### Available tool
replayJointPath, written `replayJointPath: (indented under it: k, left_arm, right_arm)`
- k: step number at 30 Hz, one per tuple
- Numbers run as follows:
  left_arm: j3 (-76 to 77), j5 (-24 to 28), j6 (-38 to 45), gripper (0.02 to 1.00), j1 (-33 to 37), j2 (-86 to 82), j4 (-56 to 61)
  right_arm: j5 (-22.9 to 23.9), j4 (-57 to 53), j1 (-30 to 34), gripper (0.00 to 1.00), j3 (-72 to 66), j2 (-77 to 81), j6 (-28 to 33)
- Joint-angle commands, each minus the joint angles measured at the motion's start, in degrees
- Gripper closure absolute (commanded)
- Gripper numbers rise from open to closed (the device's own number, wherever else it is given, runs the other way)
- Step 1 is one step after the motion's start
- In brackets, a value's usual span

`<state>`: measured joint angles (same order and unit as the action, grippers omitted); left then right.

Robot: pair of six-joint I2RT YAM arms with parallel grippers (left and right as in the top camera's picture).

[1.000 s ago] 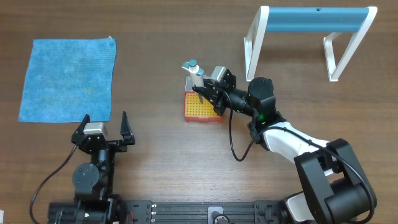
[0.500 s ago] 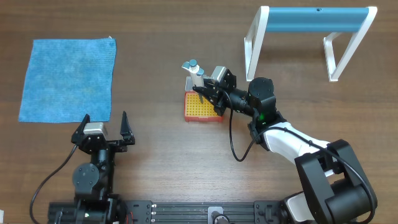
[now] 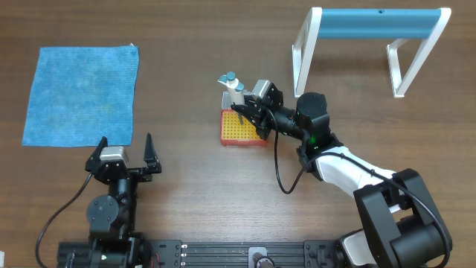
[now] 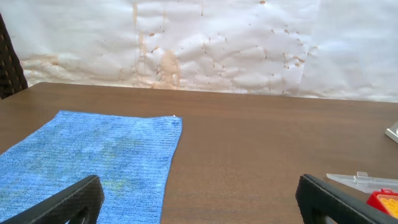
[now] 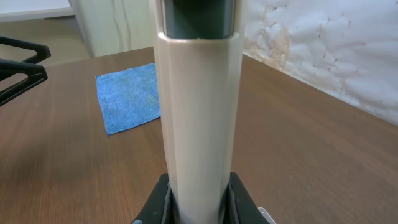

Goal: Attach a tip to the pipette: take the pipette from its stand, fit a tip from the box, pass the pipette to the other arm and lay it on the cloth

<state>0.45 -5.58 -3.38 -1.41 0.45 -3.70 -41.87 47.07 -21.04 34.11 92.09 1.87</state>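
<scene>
1 pipette (image 3: pixel 236 92) stands clamped in right gripper (image 3: pixel 242 111) by the tip box (image 3: pixel 235 131).

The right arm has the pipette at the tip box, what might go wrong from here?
The pipette stands upright in the right gripper by the tip box; pressed off-centre, it might seat badly or shove the box.
The left gripper waits beside the cloth, so a poor fit could come loose during the carry.

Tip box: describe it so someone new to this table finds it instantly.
Start at the white-and-blue stand at the far right. Left of it, near the middle, sits the tip box. It is the only orange thing, small and square.
</scene>
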Motion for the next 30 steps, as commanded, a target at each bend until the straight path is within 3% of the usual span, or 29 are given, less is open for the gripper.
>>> replayJointPath:
  k: [1, 22, 30]
  left_arm:
    - [-0.13, -0.87, -0.9, 0.02, -0.11, -0.24, -0.22]
    - [-0.13, -0.87, -0.9, 0.02, -0.11, -0.24, -0.22]
    - [-0.13, -0.87, -0.9, 0.02, -0.11, -0.24, -0.22]
  right_arm:
    - [0.94, -0.35, 0.39, 0.932, -0.26, 1.42, 1.07]
    - [0.9, 0.52, 0.0, 0.923, 0.76, -1.55, 2.89]
    - [0.94, -6.6, -2.03, 0.923, 5.57, -5.99, 2.93]
